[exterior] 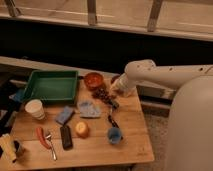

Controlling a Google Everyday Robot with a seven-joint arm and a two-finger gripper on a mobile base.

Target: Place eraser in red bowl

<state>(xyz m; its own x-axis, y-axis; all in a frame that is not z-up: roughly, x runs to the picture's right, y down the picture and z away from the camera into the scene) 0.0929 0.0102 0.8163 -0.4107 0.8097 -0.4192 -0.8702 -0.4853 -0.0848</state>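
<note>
The eraser (66, 136) is a near-black flat block lying on the wooden table (135, 145), near the front, left of a yellow-orange round fruit (81, 129). The red bowl (93, 80) stands at the table's back edge, just right of the green tray (50, 85). My gripper (121, 90) reaches in from the right on a white arm (150, 74). It hangs just right of and in front of the red bowl, well behind and right of the eraser. Nothing shows in it.
A blue-grey sponge block (64, 115) and a blue cloth (89, 108) lie mid-table. A small blue cup (114, 135) stands front right. A white paper cup (35, 108), a fork (51, 144), a red-handled tool (41, 136) and a yellow object (7, 147) sit at the left.
</note>
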